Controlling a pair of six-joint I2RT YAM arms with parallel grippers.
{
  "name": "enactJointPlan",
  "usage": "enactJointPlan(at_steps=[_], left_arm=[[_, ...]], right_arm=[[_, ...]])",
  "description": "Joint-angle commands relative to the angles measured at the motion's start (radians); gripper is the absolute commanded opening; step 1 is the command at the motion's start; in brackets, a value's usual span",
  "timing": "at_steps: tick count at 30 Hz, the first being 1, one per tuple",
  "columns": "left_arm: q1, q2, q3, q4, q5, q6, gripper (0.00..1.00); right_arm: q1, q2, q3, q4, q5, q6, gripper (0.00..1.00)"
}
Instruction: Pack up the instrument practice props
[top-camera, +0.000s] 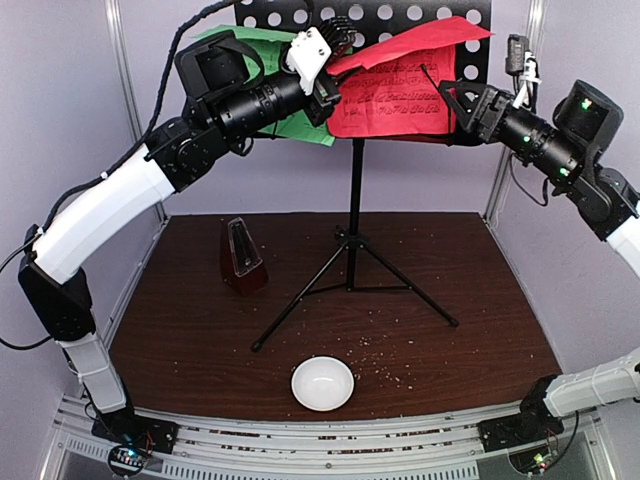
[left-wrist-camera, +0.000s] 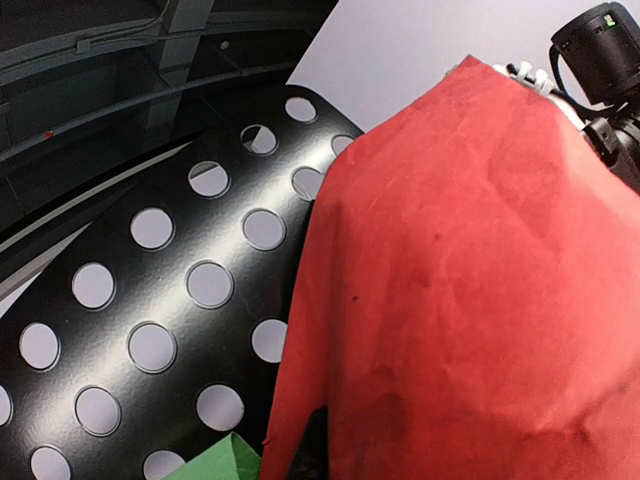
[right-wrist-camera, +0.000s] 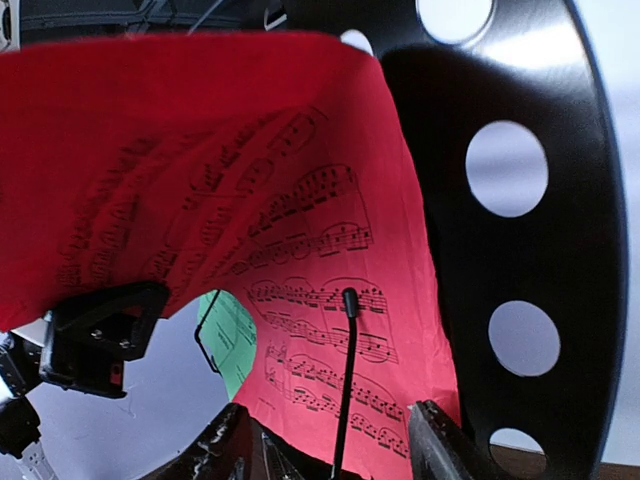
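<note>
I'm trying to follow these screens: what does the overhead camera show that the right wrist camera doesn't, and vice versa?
Only overhead: the metronome, the white bowl and the tripod legs. Only the right wrist: the printed notes up close, with its own fingers apart at the page's lower edge. Both: the red sheet, the green sheet and the black perforated stand.

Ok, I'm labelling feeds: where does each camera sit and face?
Top: above and behind the bases, looking down on table, stand, both arms.
Left wrist: faces stand and red sheet's blank side; none of itself clear.
Right wrist: faces the sheet's printed side; right claw at bottom.
Both wrists share sheet and stand.
</note>
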Motion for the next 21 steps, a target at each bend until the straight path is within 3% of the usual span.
enactJointPlan(at_steps=[1, 21], left_arm=[[0.006, -0.002, 0.036, 0.012, -0.016, -0.016, 0.00], [0.006, -0.012, 0.038, -0.008, -0.011, -0.017, 0.00]], right_arm=[[0.006, 0.051, 0.090, -0.051, 0.061, 0.003, 0.52], [0.012, 0.167, 0.203, -0.052, 0.067, 0.035, 0.26]])
